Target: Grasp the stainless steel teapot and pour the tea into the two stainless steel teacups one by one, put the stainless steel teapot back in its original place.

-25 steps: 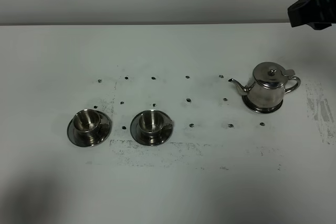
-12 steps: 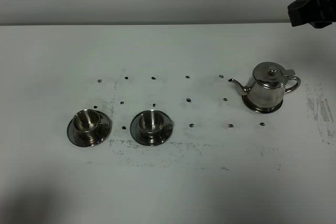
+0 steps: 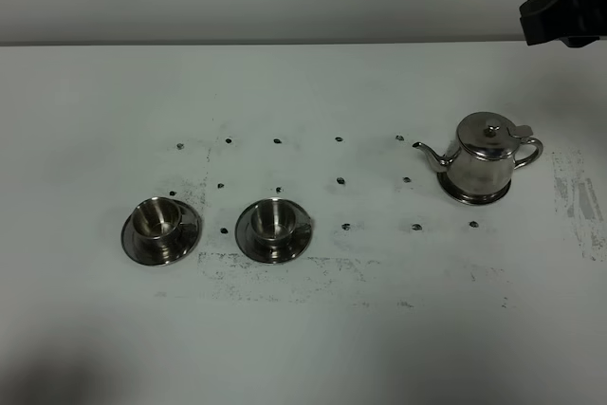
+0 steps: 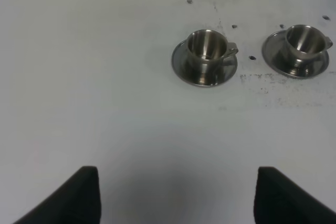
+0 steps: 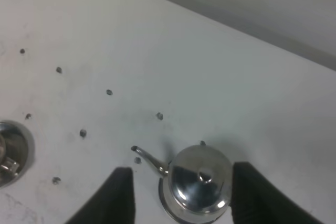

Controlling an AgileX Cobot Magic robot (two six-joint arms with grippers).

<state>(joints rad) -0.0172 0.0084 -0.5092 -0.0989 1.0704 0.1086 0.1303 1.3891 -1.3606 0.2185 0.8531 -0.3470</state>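
The stainless steel teapot (image 3: 487,160) stands lid shut at the right of the table on a small steel disc (image 3: 471,199), spout pointing left. It also shows in the right wrist view (image 5: 202,184), between and below the spread fingers of my open, empty right gripper (image 5: 184,174), which hovers well above it. The two stainless steel teacups (image 3: 156,219) (image 3: 275,218) sit on saucers at the left and show no liquid. They also show in the left wrist view (image 4: 206,50) (image 4: 304,39), ahead of my open, empty left gripper (image 4: 176,198). The tea is hidden.
The white table (image 3: 313,329) has rows of small dark dots (image 3: 340,181) and scuff marks between the cups and the teapot. The right arm's black body (image 3: 564,7) shows at the top right corner. One cup's saucer (image 5: 9,153) clips the right wrist view's edge.
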